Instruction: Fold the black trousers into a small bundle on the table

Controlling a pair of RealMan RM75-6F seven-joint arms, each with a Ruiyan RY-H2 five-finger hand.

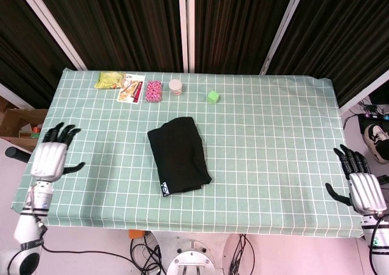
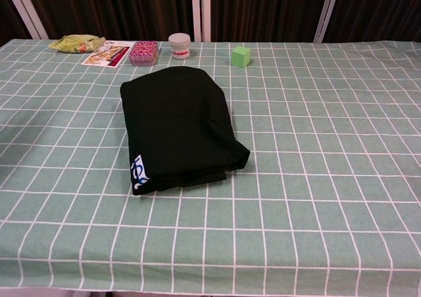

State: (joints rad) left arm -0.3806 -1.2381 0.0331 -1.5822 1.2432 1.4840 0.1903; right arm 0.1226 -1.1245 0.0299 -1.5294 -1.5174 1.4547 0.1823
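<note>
Centrally, you see the black trousers [image 1: 178,155] lying folded into a compact bundle on the table [image 1: 273,135], which is covered by a green cloth with a white grid. A small white-and-blue label [image 2: 139,171] shows at the bundle's near left corner; its writing is too small to read.

Your left hand [image 1: 50,157] sits at the table's near left edge, well apart from the bundle, fingers spread wide and holding nothing. Your right hand [image 1: 362,185] sits past the near right corner, fingers likewise apart and empty. Neither hand appears in the chest view.

Along the far edge, from left to right, you find:
- a yellow-green snack bag [image 1: 109,79];
- a flat printed card [image 1: 130,88], touching the bag, its print illegible;
- a pink patterned box [image 1: 154,91];
- a white jar [image 2: 179,46] with a red-lettered label that cannot be read;
- a green cube [image 1: 212,96], set a little nearer than the rest.

Dark curtains [image 1: 237,19] hang behind the table. A cardboard box [image 1: 18,128] stands on the floor to the left.
</note>
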